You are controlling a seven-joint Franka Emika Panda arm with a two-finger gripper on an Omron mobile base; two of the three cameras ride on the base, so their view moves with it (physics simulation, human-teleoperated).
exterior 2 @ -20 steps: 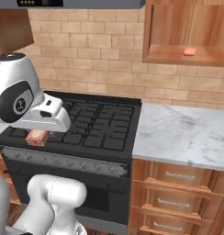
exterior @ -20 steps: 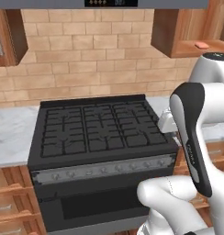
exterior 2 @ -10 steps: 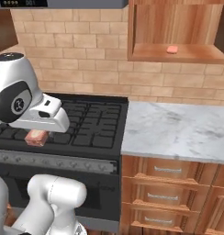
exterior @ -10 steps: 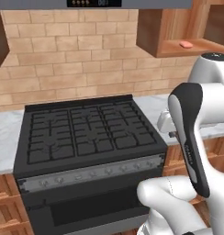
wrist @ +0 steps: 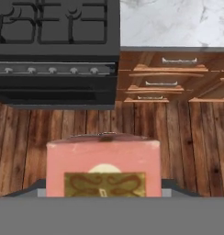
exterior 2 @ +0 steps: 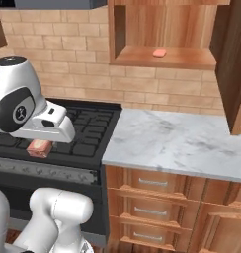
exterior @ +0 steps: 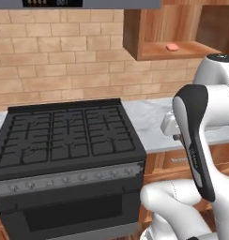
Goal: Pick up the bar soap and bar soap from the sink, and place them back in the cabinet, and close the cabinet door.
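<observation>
While the white arm hangs folded low in front of the black gas stove (exterior 2: 68, 133), its two-finger gripper (exterior 2: 41, 147) grips a salmon-pink rectangular bar soap (wrist: 103, 167), the fingers set wide apart against the bar's sides. From the right base camera that held bar shows just under the hand, over the stove's front edge at about 9 o'clock. Looking along the hand, the pink bar sits at 6 o'clock with a gold-and-brown label on its near face, and beyond it lie wooden floor planks (wrist: 178, 147), the stove front at 11 o'clock and low brown drawer fronts with silver handles (wrist: 162, 82) at 1 o'clock. Up at 12 o'clock in the right base picture, the warm-brown wooden wall cabinet (exterior 2: 142, 29) stands open, and on its floor shelf rests one small orange bar soap (exterior 2: 159, 53), alone and well apart from the walls. Its tall warm-brown cabinet door (exterior 2: 236, 64) is swung outward at 2 o'clock. Below the cabinet stretches a white marble counter (exterior 2: 177, 143).
</observation>
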